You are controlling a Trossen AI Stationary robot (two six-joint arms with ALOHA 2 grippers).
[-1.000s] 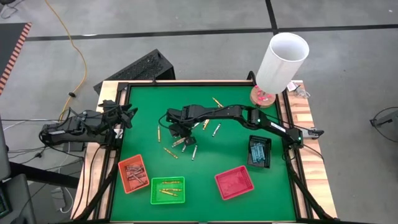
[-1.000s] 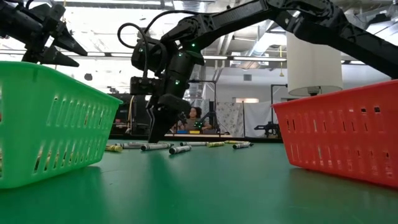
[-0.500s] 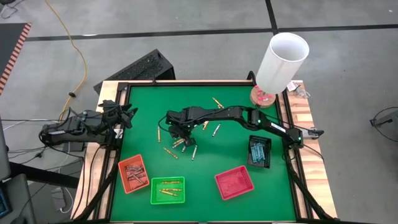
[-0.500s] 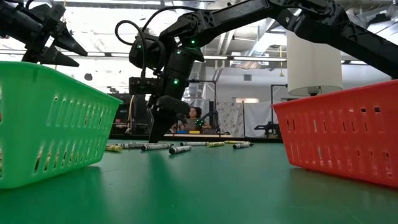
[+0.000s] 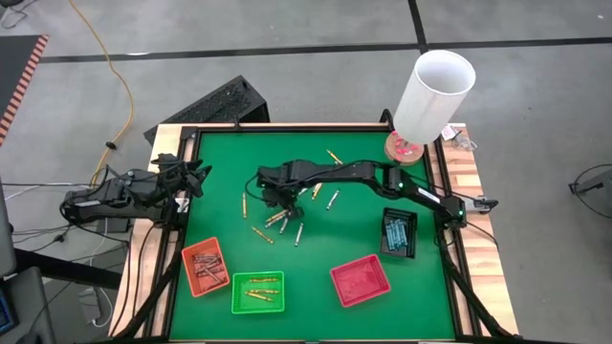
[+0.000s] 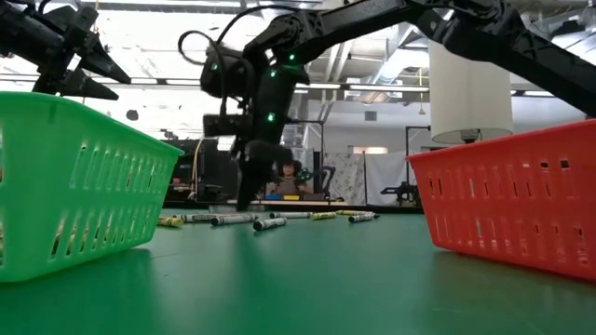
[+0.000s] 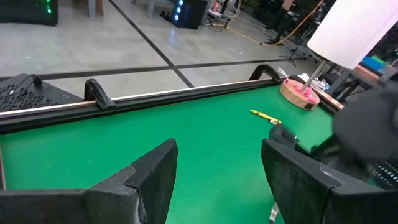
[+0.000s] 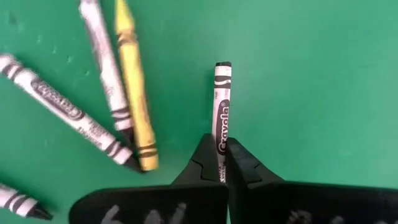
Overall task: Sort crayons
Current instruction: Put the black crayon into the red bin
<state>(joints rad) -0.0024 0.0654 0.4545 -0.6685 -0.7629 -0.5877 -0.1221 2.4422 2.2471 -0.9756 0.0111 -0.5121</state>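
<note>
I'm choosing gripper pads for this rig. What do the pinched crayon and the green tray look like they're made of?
Crayon: probably wax in a matte paper wrapper; printed label and black bands show. Right gripper is shut on it. Green tray: likely moulded plastic, slightly glossy, with slotted walls.

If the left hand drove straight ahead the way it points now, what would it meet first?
Probably bare green mat at first. The left hand is open, aimed across the table; farther along lie a yellow crayon and the right arm, though depth is unclear.
</note>
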